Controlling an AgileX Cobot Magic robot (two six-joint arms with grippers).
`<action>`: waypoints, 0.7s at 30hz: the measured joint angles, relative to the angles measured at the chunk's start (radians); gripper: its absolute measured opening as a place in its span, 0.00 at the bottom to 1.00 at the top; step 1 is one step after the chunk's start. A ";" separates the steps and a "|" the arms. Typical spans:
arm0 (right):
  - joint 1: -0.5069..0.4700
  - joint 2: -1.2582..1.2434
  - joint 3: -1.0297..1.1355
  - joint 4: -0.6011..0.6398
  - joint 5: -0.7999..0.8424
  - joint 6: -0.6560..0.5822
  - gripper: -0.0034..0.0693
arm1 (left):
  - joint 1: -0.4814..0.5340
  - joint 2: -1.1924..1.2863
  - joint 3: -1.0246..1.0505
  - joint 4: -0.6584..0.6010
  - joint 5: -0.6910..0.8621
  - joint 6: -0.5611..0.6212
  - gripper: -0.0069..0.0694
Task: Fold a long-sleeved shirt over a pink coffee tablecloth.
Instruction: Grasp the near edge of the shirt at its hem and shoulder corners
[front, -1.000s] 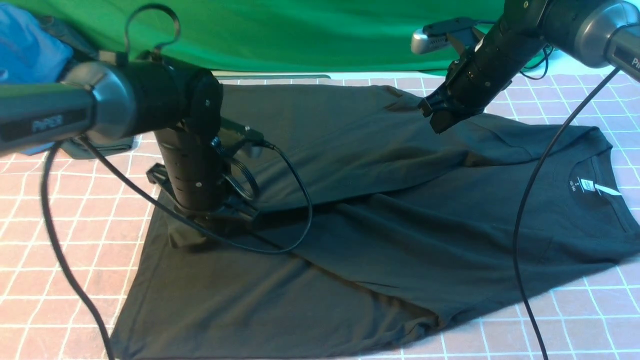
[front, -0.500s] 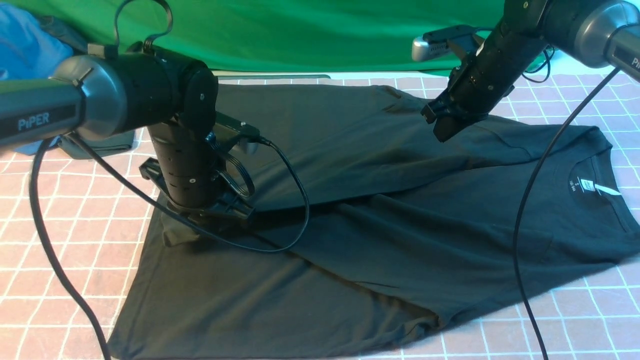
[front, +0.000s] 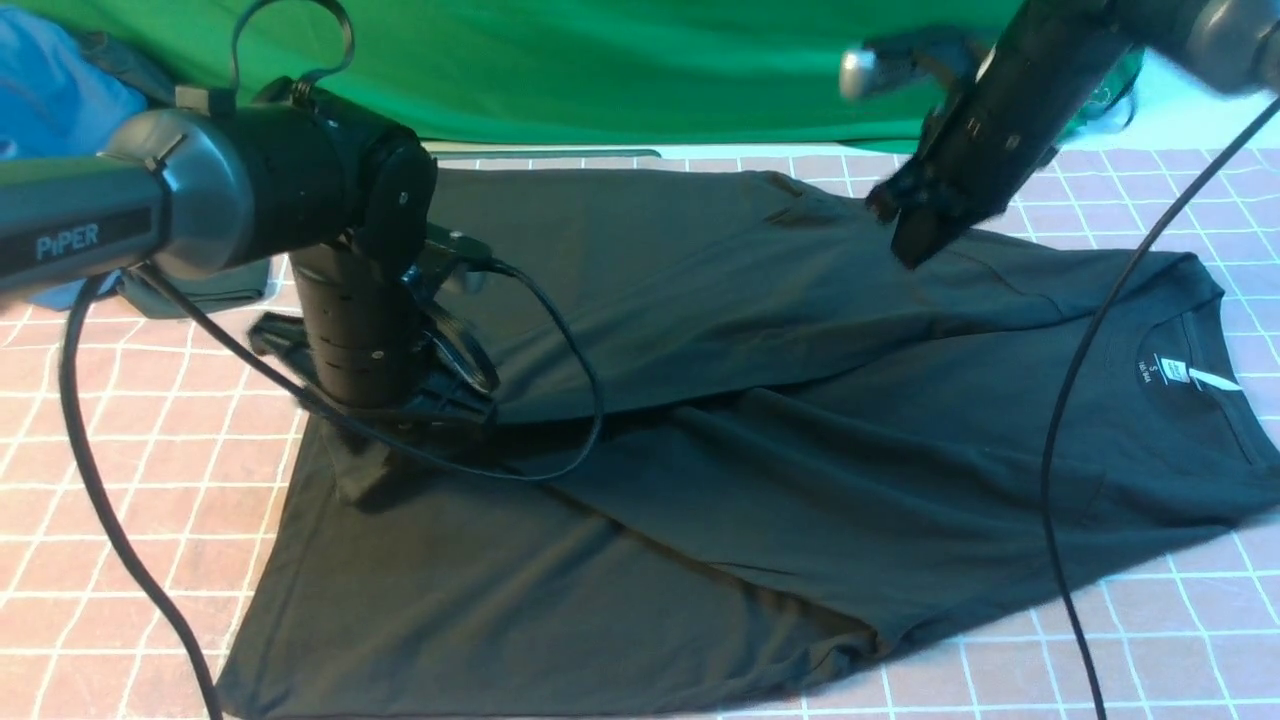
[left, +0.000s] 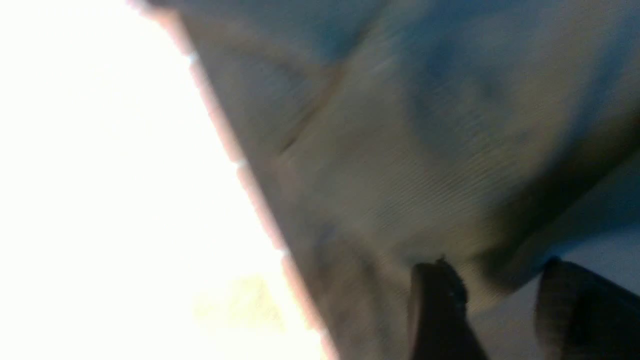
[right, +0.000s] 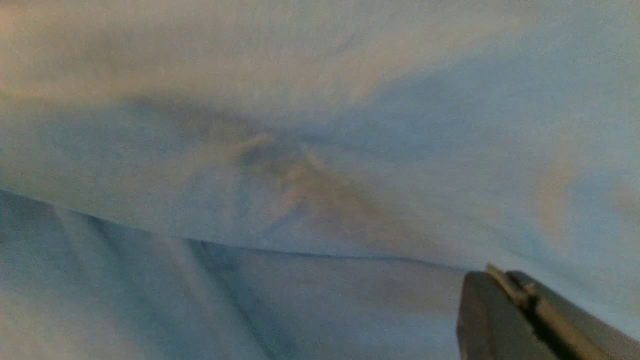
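The shirt (front: 760, 430) lies spread on the tablecloth (front: 150, 480), collar to my right and hem to my left. Its far half is folded towards me, so a long slanting edge runs across the middle.

A second ago my left gripper (left: 500, 305) was clamped near the hem corner of that flap. Now its fingers (left: 435, 300) stand apart in the wrist view, and the corner rests on the shirt below them. I take the flap as released and this fold as laid. The left wrist has also slid a little outward.

My right gripper (front: 915, 235) is closed on nothing. It has climbed up and back from the far shoulder and hangs clear of the fabric. I judge the near side comes next.

From the front, the left wrist hides its own jaws and the corner under them. The left wrist view is blurred and half washed out white, so I cannot tell whether any fabric still catches a finger. I cannot make out where the sleeves lie. The right arm is smeared by motion.
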 joint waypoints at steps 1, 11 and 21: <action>0.000 -0.005 0.000 -0.002 0.000 0.002 0.11 | 0.000 0.000 0.000 0.000 0.000 0.000 0.52; -0.008 -0.411 0.336 -0.079 0.001 0.024 0.12 | 0.001 -0.247 0.009 -0.047 0.100 -0.148 0.47; -0.022 -0.705 0.779 -0.086 -0.066 0.035 0.12 | 0.002 -0.601 0.492 -0.089 -0.115 -0.433 0.27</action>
